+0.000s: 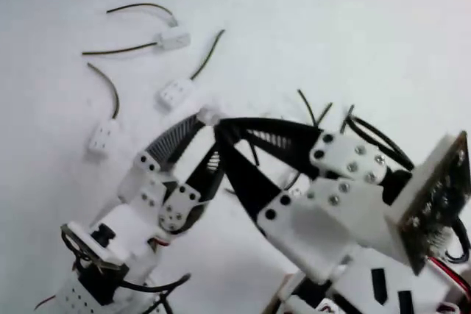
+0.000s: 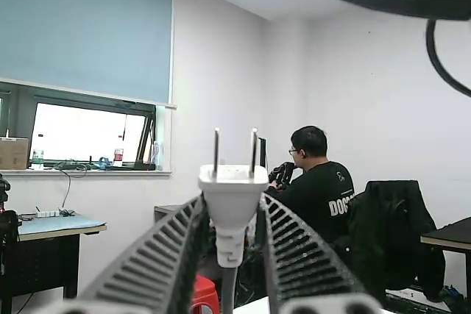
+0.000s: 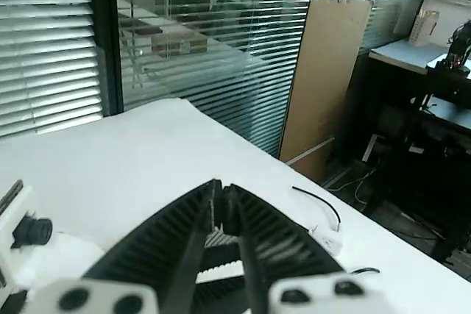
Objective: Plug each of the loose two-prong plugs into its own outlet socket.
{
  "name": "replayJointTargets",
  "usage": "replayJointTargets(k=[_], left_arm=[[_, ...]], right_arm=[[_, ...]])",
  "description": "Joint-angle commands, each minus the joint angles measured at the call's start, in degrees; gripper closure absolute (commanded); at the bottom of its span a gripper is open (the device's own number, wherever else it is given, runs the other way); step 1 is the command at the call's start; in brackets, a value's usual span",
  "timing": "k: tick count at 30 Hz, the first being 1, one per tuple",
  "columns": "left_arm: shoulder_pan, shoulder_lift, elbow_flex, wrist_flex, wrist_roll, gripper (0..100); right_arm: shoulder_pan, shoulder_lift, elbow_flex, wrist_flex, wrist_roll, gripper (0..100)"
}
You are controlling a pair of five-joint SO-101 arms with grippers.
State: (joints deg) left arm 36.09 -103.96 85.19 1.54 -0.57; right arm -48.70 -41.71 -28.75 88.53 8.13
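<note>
My left gripper [image 2: 232,207] is clamped on the plug [image 2: 230,185], one ribbed finger on each side of its white body. My left wrist view gives the detail: both prongs [image 2: 216,148] stand straight up past my fingertips, and the cord leaves the plug's other end between my fingers. In the high view the same plug is just a white lump at my left fingertips, over the table [image 1: 368,49], and I cannot make out the prongs there.

The high view gives what that wrist camera does not. Three outlets lie on the table beyond my grippers, each with a dark cord: the far socket [image 1: 174,38], the middle socket [image 1: 176,94] near the plug, and the near socket [image 1: 103,137].

My right gripper [image 3: 219,185] has its black tips pressed together. In the high view they sit just beside the plug. My right wrist view picks up a socket [image 3: 329,241] lying on the table; which one, I cannot tell.
</note>
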Motion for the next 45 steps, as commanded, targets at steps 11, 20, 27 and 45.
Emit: replayJointTargets(k=[11, 20, 27, 45], left_arm=[[-0.7, -0.7, -2.8, -1.0, 0.1, 98], [-3.6, -0.7, -4.0, -1.0, 0.5, 98], [-3.4, -0.7, -4.0, -1.0, 0.5, 98], [-3.6, -0.7, -3.5, -0.9, 0.5, 98]], right_arm=[[-7.2, -0.8, 16.8, -6.5, 11.8, 98.0], [1.5, -0.3, 17.3, -8.7, 19.1, 98.0], [12.2, -0.1, 18.0, -16.0, 23.6, 98.0], [-3.2, -1.4, 13.5, -13.4, 23.8, 98.0]])
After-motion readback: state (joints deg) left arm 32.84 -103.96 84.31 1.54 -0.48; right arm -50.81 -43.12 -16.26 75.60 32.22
